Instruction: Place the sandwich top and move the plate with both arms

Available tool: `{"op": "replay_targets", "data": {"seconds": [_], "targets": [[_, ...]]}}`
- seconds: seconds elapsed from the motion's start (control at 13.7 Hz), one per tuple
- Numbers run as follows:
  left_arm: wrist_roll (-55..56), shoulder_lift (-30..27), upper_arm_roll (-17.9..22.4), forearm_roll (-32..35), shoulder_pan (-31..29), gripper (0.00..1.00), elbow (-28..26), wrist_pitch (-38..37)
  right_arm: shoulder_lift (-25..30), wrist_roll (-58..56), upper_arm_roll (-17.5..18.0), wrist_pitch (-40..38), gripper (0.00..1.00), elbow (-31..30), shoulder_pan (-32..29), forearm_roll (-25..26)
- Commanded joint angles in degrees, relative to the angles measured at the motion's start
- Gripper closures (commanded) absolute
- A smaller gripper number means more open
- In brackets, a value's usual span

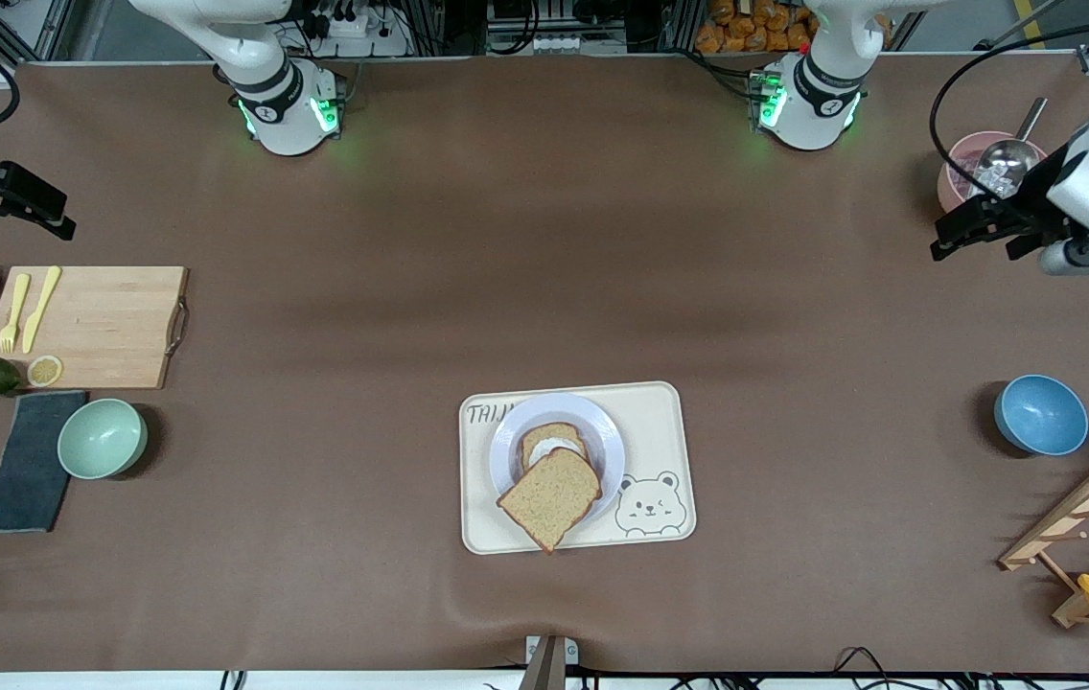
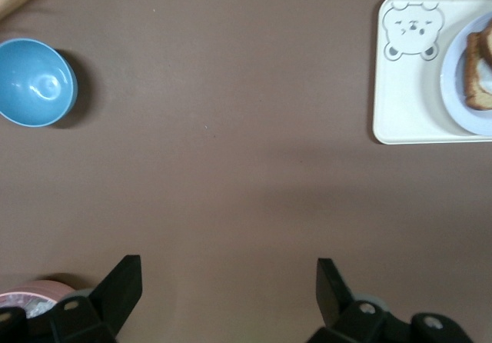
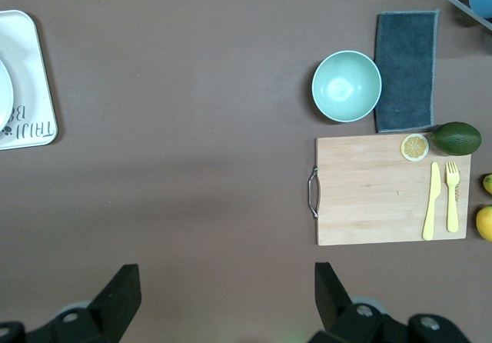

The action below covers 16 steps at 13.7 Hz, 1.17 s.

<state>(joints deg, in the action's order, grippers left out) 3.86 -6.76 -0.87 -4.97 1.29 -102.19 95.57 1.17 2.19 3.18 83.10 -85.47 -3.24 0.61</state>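
Left gripper (image 1: 971,235) hangs with jaws spread wide and empty at the left arm's end of the table, just beside a pink bowl (image 1: 961,172) holding a metal scoop (image 1: 1007,158). A blue bowl (image 1: 1041,414) sits nearer the front camera. Left arm is moving.

Right gripper (image 1: 22,213) likewise spread wide and empty, over the right arm's end, just by the cutting board (image 1: 94,326). On the board: yellow knife (image 1: 41,309), yellow fork (image 1: 13,312), lemon slice (image 1: 45,370). A green bowl (image 1: 103,438) and a dark cloth (image 1: 30,462) lie nearer the camera.

Mid-table, the plate (image 1: 602,436) sits on a cream tray (image 1: 664,422). The bread slice (image 1: 549,498) lies tilted on the plate, overhanging its rim and covering part of an egg toast (image 1: 552,443).
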Motion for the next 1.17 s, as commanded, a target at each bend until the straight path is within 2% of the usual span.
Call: {"op": "replay_targets", "data": {"seconds": [0.0, 0.15, 0.44, 0.73, 1.1], "targets": [[-0.3, 0.4, 0.0, 1.8, 1.6, 0.0, 4.3, -4.0, 0.3, 0.8, 0.5, 0.2, 0.0, -0.3, -0.6, -0.9], [-0.4, -1.0, -3.2, 5.1, 1.0, 0.0, 4.5, -4.7, 0.3, 0.8, 0.5, 0.3, 0.0, -0.3, -0.6, -0.9], [-0.3, -1.4, -2.9, 8.7, 2.0, 0.0, 5.9, -5.0, 0.3, 0.8, 0.5, 0.3, 0.0, -0.3, -0.6, -0.9], [-0.9, 1.2, -3.0, 8.7, 4.8, 0.0, 8.8, -7.4, 0.3, 0.9, 0.5, 0.3, 0.0, -0.3, -0.7, -0.9], [-1.3, 1.2, -3.5, 8.3, 4.4, 0.0, 8.4, -7.4, 0.3, 0.9, 0.5, 0.2, 0.0, -0.3, -0.7, -0.9]]}}
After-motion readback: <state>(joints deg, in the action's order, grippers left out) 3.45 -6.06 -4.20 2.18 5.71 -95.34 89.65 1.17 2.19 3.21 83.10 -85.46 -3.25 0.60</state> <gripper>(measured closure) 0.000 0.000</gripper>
